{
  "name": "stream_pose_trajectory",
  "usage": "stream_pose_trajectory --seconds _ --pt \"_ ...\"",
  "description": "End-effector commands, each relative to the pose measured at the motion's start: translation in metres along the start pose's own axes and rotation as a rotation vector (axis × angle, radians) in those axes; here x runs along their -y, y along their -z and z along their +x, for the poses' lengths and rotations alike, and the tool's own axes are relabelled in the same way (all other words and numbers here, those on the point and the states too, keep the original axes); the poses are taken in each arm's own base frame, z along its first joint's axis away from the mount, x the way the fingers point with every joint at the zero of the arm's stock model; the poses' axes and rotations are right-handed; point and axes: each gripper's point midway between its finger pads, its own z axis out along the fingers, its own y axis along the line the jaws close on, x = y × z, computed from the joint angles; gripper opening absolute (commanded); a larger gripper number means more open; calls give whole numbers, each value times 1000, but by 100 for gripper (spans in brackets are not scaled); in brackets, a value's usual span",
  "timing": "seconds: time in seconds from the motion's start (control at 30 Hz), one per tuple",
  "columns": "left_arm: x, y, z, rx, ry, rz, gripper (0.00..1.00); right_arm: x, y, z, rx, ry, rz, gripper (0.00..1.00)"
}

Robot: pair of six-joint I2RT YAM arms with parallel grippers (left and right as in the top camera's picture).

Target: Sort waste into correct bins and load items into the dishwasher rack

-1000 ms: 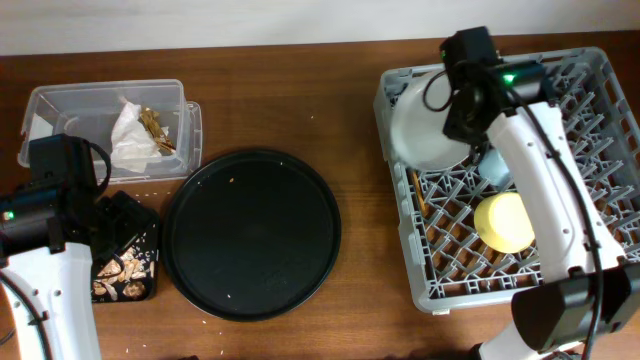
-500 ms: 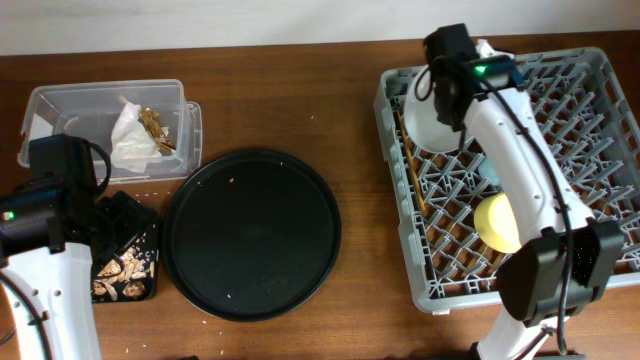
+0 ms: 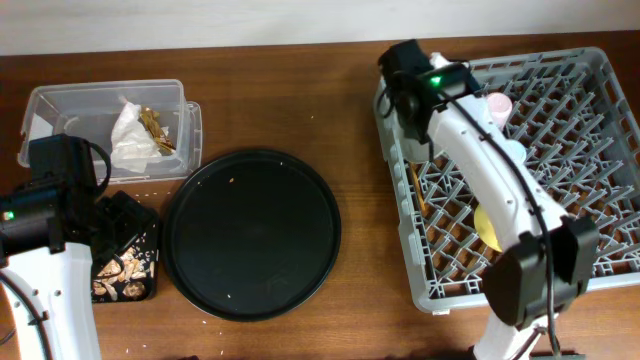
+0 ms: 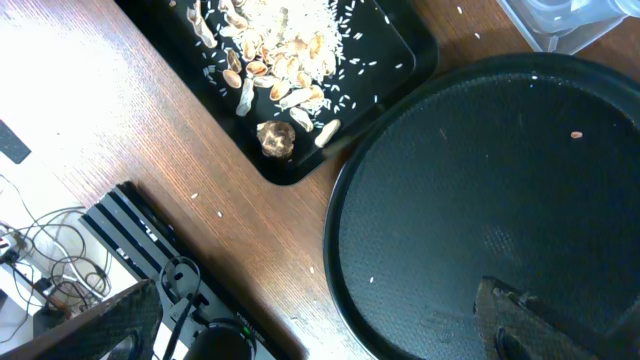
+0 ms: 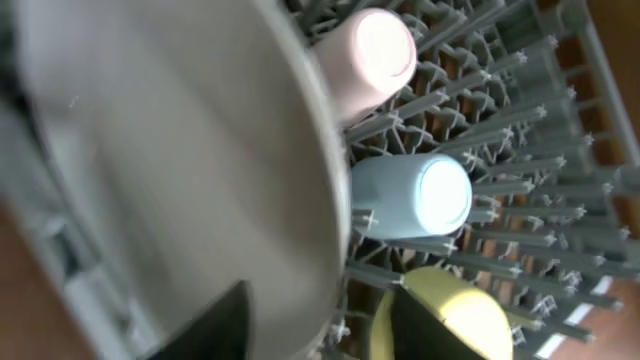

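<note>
The pale plate stands on edge in the dishwasher rack near its left side. My right gripper is open, with one finger on either side of the plate's rim and a gap on the right. In the overhead view the right gripper hides the plate. Beside the plate lie the pink cup, the light-blue cup and the yellow bowl. Chopsticks lie in the rack. My left gripper is wide open and empty, at the black bin that holds the food scraps.
The clear tub at the far left holds the white napkin and the brown wrapper. A large round black tray lies between the bins and the rack. Cables and a dark box sit past the table edge.
My right arm has swung left along the rack with the plate, tipping it from flat to standing on edge. Its jaws have then opened off the plate. The left arm has not moved.
</note>
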Motion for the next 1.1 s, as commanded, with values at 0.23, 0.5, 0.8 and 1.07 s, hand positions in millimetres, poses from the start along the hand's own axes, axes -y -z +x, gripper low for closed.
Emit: stream_pose_trajectory --seconds 0.23,0.5,0.8,1.07 --pt "-2 3 -3 15 11 1 99 66 108 -29 195 -165 -196 58" --pt "-2 3 -3 15 11 1 99 66 26 -43 -104 -249 -607 16" --pt "-2 3 -3 15 11 1 99 2 -31 -25 -351 -172 -917 17" --pt "-2 3 -3 15 11 1 99 2 0 -30 -273 -94 -988 21"
